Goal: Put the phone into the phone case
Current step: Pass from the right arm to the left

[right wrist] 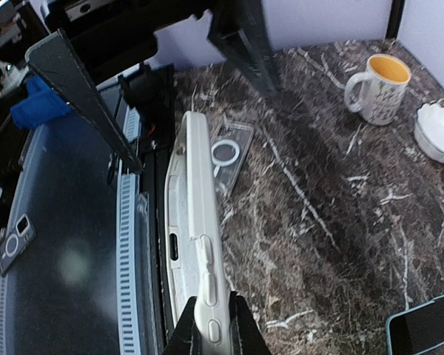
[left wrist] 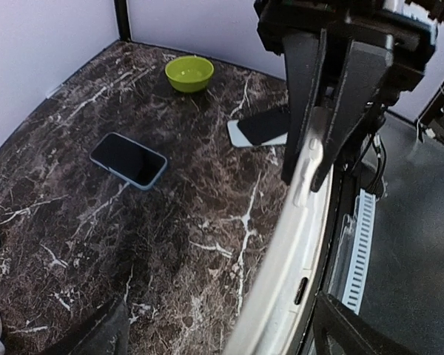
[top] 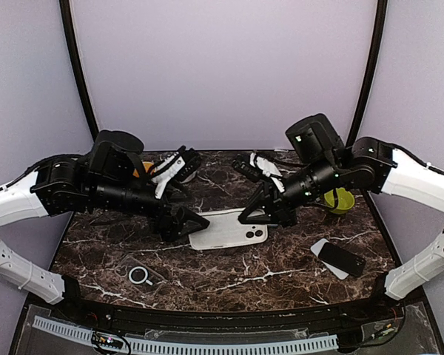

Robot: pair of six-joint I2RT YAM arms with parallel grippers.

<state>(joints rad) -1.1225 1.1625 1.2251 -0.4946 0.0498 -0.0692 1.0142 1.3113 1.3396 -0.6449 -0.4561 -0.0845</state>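
One phone: white, between both grippers
Right gripper: clamped on its end
Left gripper: fingers spread wide

Left arm is stretched towards the white slab phone, with the left hand at the phone's left end. Its jaws are wide, one finger on each side, both clear of it. Right arm angles down from the phone's right. Right hand is pinched on the phone's right end, fingertips clamped either side.
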